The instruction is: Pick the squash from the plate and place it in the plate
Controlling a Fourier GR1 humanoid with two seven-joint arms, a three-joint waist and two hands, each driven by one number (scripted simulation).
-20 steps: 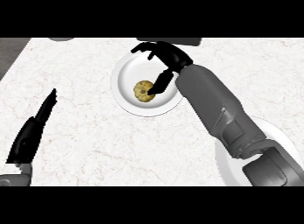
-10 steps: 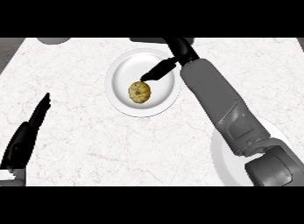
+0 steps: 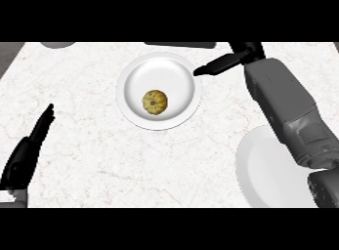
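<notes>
The small round yellow-green squash [image 3: 155, 102] lay in the lower middle of the white oval plate [image 3: 173, 68] in the upper centre of the frame, on the white marbled table [image 3: 114, 156]. The right hand [image 3: 226, 62] hung just right of that plate's rim, its black fingers [image 3: 204, 70] outstretched and holding nothing. A second white plate [image 3: 262, 171] lay at lower right, partly under the grey forearm. The left hand [image 3: 28, 151] rested at lower left, straight-fingered and empty.

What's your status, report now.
Right hand open, beside far plate. Left hand open, resting at left. Squash on far plate, unheld. Near plate partly under right forearm.
</notes>
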